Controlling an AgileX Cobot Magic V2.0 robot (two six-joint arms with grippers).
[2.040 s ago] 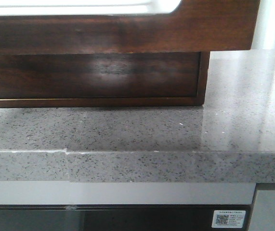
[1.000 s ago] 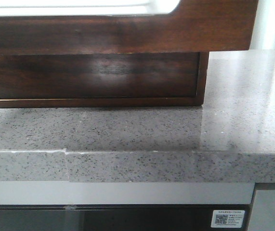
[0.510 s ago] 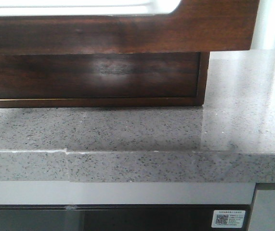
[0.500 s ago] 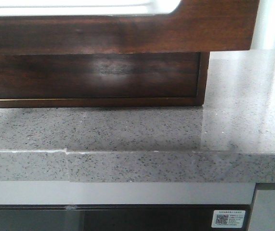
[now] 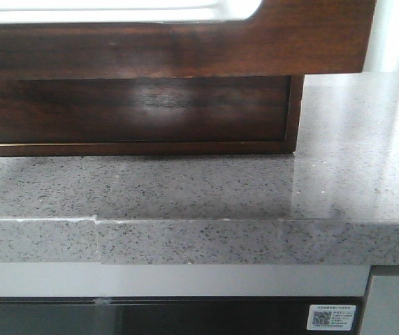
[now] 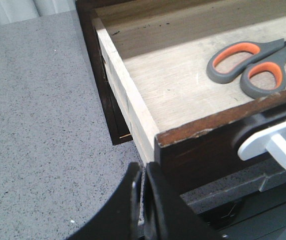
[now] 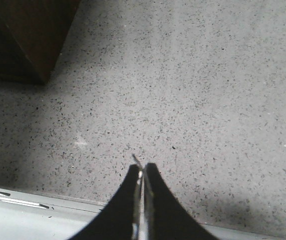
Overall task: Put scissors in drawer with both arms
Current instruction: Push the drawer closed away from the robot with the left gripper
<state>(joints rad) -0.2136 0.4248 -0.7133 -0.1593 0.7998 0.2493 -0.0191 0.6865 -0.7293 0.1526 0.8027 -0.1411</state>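
Note:
The drawer [image 6: 173, 85] stands pulled out in the left wrist view, with its pale wooden floor showing. The scissors [image 6: 248, 62], with grey and orange handles, lie flat inside it. The drawer's dark front carries a white handle [image 6: 278, 142]. In the front view the glossy reddish-brown drawer front [image 5: 185, 49] fills the top, close to the camera. My left gripper [image 6: 144, 172] is shut and empty, just off the front corner of the drawer. My right gripper [image 7: 144, 170] is shut and empty above the speckled counter. Neither gripper shows in the front view.
The grey speckled stone countertop [image 5: 206, 188] holds the dark wooden cabinet body [image 5: 136, 112] under the drawer front. The cabinet's corner [image 7: 27, 40] shows in the right wrist view. The counter's front edge [image 5: 255, 241] has a dark panel with a sticker [image 5: 332, 317] below.

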